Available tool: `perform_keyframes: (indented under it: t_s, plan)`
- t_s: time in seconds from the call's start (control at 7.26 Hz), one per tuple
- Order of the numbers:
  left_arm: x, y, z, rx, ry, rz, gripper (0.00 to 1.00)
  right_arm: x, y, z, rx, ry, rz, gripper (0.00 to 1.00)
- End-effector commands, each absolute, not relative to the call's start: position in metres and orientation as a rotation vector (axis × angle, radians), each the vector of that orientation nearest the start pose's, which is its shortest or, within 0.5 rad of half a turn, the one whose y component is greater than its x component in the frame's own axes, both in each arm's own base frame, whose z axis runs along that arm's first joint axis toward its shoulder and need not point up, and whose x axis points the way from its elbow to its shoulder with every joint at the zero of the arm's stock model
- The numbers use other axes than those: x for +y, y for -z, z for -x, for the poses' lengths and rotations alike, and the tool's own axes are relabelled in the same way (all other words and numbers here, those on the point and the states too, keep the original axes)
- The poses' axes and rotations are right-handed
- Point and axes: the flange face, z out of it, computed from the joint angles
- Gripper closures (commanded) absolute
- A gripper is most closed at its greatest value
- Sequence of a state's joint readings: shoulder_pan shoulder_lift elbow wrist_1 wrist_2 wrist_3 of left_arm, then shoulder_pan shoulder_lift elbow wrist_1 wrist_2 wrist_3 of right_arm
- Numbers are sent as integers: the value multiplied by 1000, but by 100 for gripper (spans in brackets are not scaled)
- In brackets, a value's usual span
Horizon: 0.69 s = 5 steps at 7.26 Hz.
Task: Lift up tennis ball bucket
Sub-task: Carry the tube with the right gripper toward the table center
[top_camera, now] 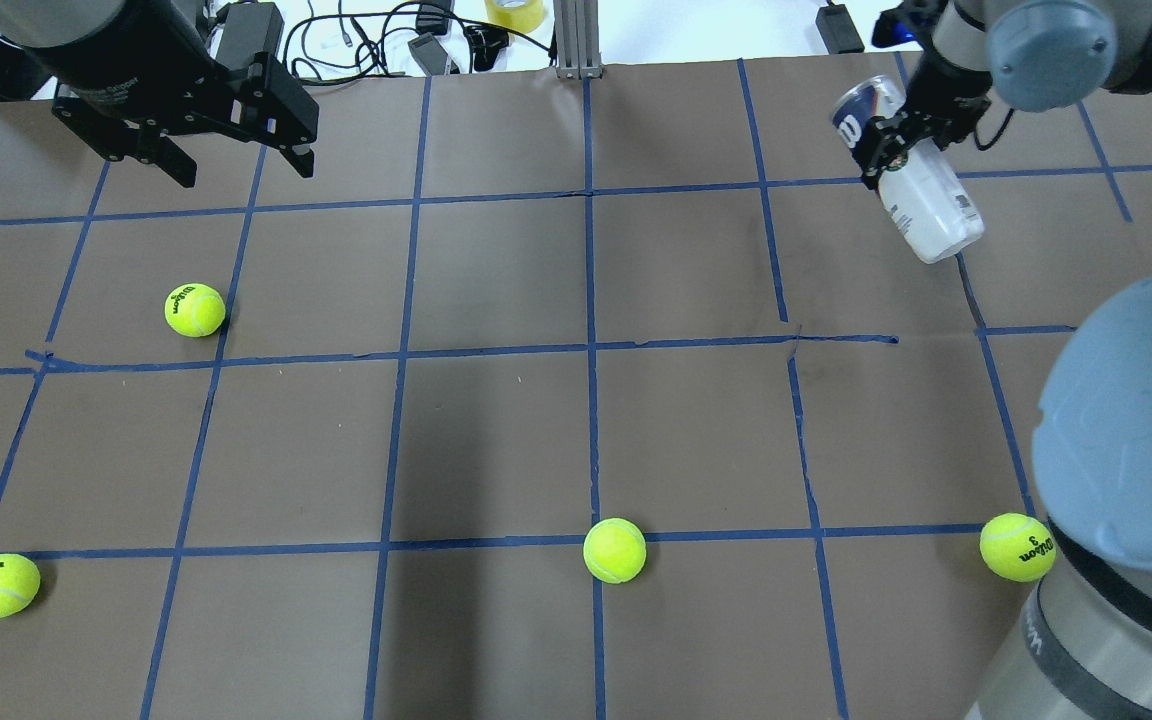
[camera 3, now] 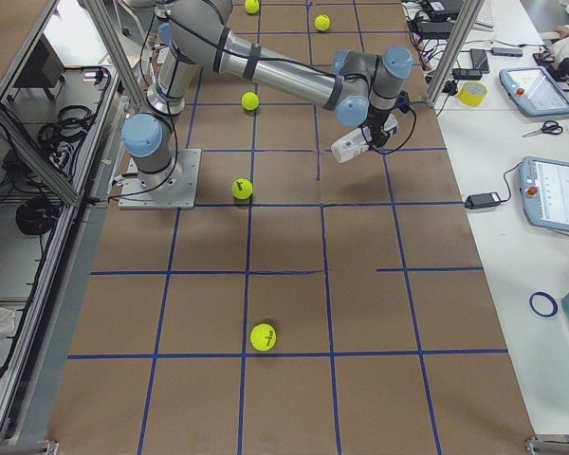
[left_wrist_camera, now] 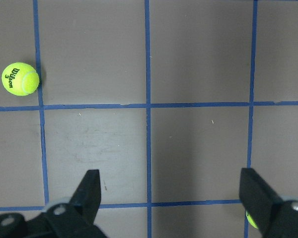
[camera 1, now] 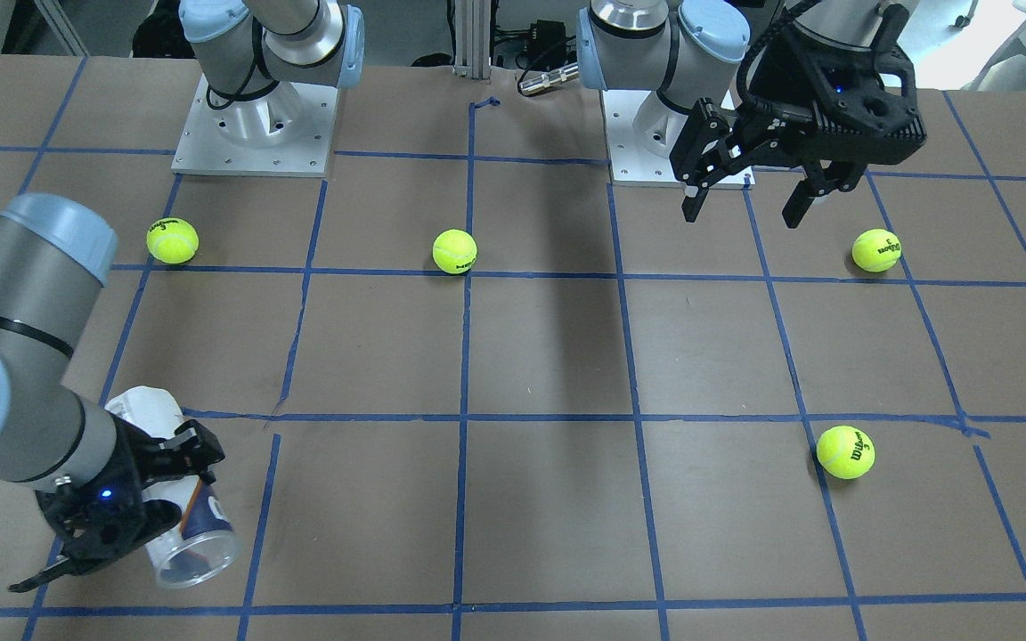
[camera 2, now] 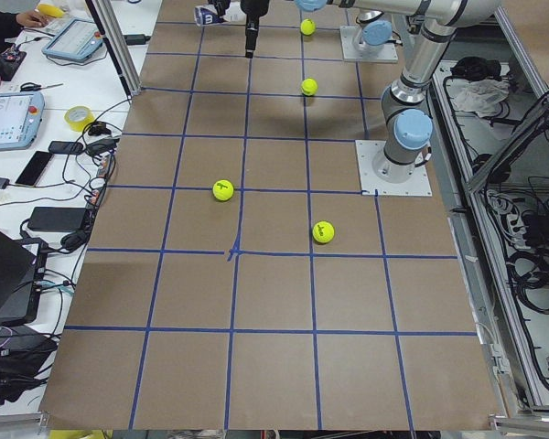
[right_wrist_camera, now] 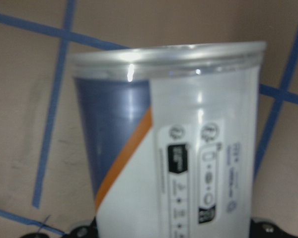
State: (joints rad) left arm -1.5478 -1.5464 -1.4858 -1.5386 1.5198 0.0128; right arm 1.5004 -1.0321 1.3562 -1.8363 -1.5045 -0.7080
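Above the far right corner of the brown paper desk (top_camera: 496, 440) with its blue tape grid, the smooth clear-plastic cylindrical tennis ball bucket (top_camera: 928, 215) (white label, navy band) hangs tilted, clamped crosswise in the right pincer (top_camera: 894, 145), while the left pincer (camera 1: 742, 214) gapes empty over fuzzy yellow-green tennis balls (top_camera: 614, 550).

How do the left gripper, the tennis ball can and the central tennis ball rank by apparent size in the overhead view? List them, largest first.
1. left gripper, though it hangs high, nearer the camera, so unsure.
2. tennis ball can, partly hidden by the right gripper.
3. central tennis ball.
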Motion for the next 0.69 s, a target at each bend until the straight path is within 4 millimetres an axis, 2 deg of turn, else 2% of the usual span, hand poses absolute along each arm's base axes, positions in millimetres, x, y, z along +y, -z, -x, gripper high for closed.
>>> perform_keyframes:
  t_s: [0.0,0.14,0.28,0.41,0.55]
  plan:
    - [-495,-546,127,3187,230,6,0,-666,-282,-192,2725,-32,1382,27]
    - [-495,-545,129,3186,224,1,0,-653,-283,-242,2664,14,1528,27]
    - [-495,-545,129,3186,224,1,0,-643,-281,-277,2609,37,1631,27]
    - [-495,-545,129,3186,224,1,0,-632,-274,-310,2483,58,1828,27]
    - [-495,-544,129,3182,221,2,0,-614,-271,-352,2387,81,1974,27]
